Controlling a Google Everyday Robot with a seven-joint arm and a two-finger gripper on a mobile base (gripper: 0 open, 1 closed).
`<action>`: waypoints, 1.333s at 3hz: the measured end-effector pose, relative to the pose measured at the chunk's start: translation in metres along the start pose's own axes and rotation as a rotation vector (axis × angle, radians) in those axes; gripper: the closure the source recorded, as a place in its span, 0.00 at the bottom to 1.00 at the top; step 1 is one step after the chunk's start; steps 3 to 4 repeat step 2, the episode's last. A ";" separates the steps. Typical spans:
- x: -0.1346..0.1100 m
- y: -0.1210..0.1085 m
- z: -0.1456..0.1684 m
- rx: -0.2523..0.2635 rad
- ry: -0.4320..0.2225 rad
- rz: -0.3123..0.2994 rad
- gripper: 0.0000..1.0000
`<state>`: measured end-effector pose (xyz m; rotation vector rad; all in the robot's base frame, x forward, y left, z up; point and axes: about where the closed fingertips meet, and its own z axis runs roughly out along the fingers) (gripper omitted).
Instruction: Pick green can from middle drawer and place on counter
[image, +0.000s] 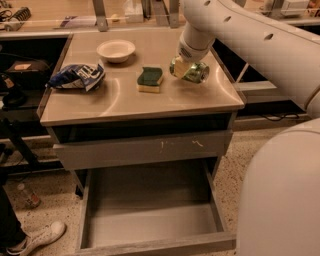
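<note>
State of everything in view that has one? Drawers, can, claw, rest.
middle drawer: pulled open, empty.
upper drawer: shut.
green can: on its side at the claw, over the counter; contact unclear.
claw: at the can, counter's right side.
bowl: upright, looks empty.
sponge: flat, green side up.
bag: crumpled, lying on the counter.
</note>
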<state>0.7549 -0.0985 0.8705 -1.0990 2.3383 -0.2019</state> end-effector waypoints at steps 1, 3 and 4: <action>0.000 0.000 0.000 0.000 0.000 0.000 0.00; 0.000 0.000 0.000 0.000 0.000 0.000 0.00; 0.000 0.000 0.000 0.000 0.000 0.000 0.00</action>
